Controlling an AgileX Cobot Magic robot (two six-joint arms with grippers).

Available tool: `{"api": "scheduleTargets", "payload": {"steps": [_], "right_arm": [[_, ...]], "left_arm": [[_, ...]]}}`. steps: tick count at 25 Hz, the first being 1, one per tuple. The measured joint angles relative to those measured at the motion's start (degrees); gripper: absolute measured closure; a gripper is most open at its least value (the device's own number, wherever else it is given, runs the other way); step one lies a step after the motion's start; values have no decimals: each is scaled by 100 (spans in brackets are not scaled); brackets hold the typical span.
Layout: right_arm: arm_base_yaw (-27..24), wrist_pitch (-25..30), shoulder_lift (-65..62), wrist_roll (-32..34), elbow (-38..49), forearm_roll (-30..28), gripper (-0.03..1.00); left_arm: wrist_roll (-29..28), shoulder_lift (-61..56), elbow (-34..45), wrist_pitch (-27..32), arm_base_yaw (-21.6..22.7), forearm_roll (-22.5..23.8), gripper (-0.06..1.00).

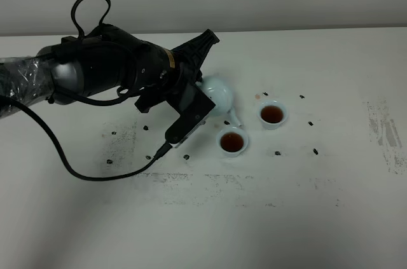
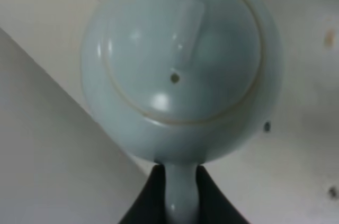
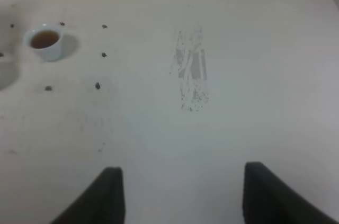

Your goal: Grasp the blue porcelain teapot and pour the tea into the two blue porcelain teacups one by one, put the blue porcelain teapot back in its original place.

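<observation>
**A:** Why is the teapot (image 1: 217, 93) tipped like that?

**B:** The left gripper (image 2: 180, 195) is clamped on its handle, the two dark fingers pressing the pale loop from either side. From the high camera the pot hangs above the table (image 1: 305, 218), leaning with its spout (image 1: 234, 117) down toward the nearer cup (image 1: 232, 141). I judge that to be a pouring pose.

**A:** Isn't that cup full already?

**B:** Both cups show dark tea, this one and the farther cup (image 1: 273, 114) just beside it. So I'd guess the pouring is almost over and the pot is due to be set back on the table, though nothing marks its exact spot.

**A:** And the lid?

**B:** The left wrist camera looks straight onto the lid (image 2: 183, 60), seated in its rim with a small vent hole. It seems to be in place despite the tilt.

**A:** Anything in the way?

**B:** The spout tip hangs very close to the near cup's rim, so a careless swing could clip it. Small dark specks (image 1: 315, 151) are scattered on the table around the cups, and there is a scuffed patch (image 3: 192, 73) farther right. The cable (image 1: 89, 167) trails off behind the arm.

**A:** The other arm?

**B:** The right gripper (image 3: 180, 192) is spread wide with nothing between its fingers, hovering over bare table well apart from the cups.
</observation>
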Motion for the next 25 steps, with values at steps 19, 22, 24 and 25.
{"api": "scheduleTargets", "payload": {"steps": [19, 22, 24, 25], "right_arm": [[0, 0, 0, 0, 0, 0, 49], [0, 0, 0, 0, 0, 0, 49], [0, 0, 0, 0, 0, 0, 49], [0, 0, 0, 0, 0, 0, 49]], "left_arm": [[-6936, -1293, 5, 1066, 403, -704, 91], [-7465, -1293, 5, 1367, 469, -697, 91], [-7676, -1293, 5, 1454, 482, -690, 91], [-7761, -1293, 5, 1473, 482, -690, 91]]}}
